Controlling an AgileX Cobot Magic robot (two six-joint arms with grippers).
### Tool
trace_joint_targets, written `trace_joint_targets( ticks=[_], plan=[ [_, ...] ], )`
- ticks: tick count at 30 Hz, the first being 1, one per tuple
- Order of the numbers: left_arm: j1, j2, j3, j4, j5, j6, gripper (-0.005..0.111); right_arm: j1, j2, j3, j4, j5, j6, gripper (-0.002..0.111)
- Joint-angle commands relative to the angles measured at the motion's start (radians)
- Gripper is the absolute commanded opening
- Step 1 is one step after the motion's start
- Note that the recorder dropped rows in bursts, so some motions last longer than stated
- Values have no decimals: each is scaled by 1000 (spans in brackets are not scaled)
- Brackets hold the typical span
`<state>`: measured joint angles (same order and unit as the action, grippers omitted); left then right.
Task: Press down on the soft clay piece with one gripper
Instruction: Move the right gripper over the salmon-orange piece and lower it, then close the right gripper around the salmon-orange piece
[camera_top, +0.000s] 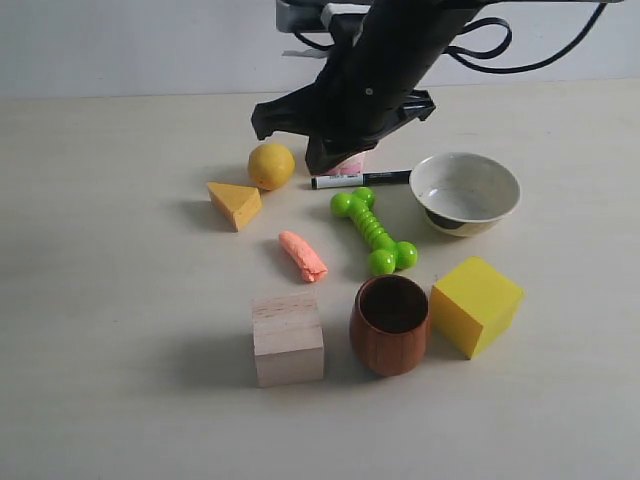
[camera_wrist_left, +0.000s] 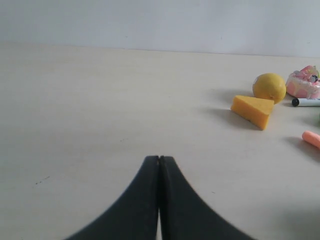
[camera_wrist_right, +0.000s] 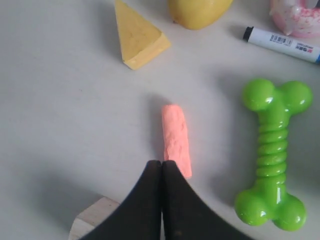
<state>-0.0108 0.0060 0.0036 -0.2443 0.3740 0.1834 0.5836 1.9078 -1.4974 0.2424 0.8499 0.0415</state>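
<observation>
The soft clay piece (camera_top: 302, 256) is a small salmon-pink lumpy roll lying flat on the table between the cheese wedge and the green bone. In the right wrist view the clay (camera_wrist_right: 176, 140) lies just beyond my right gripper (camera_wrist_right: 161, 162), whose dark fingers are shut with nothing between them and cover the roll's near end. The exterior view shows that gripper (camera_top: 322, 160) raised above the table, apart from the clay. My left gripper (camera_wrist_left: 159, 158) is shut and empty over bare table, far from the clay (camera_wrist_left: 311, 137) at the frame edge.
Around the clay are a green bone toy (camera_top: 375, 232), a yellow cheese wedge (camera_top: 235, 203), a lemon (camera_top: 271, 165), a marker (camera_top: 360, 180), a pink cake toy (camera_wrist_left: 303, 83), a white bowl (camera_top: 465, 190), a wooden cup (camera_top: 390, 324), a wooden block (camera_top: 287, 338) and a yellow cube (camera_top: 476, 305).
</observation>
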Motion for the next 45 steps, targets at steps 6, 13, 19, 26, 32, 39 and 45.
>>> trace_joint_targets(
  ticks=[6,13,19,26,32,39,45],
  plan=[
    [2,-6,-4,-2,-9,-3,0,4,156,-186,-43,132,58,0],
    [2,-6,-4,-2,-9,-3,0,4,242,-260,-60,176,76,0],
    [2,-6,-4,-2,-9,-3,0,4,303,-278,-60,182,82,0],
    [2,-6,-4,-2,-9,-3,0,4,339,-278,-52,180,82,0],
    [2,-6,-4,-2,-9,-3,0,14,374,-332,-41,199,82,0],
    [2,-6,-4,-2,-9,-3,0,36,399,-348,-65,249,82,0],
    [2,-6,-4,-2,-9,-3,0,38,426,-348,-63,255,82,0]
  ],
)
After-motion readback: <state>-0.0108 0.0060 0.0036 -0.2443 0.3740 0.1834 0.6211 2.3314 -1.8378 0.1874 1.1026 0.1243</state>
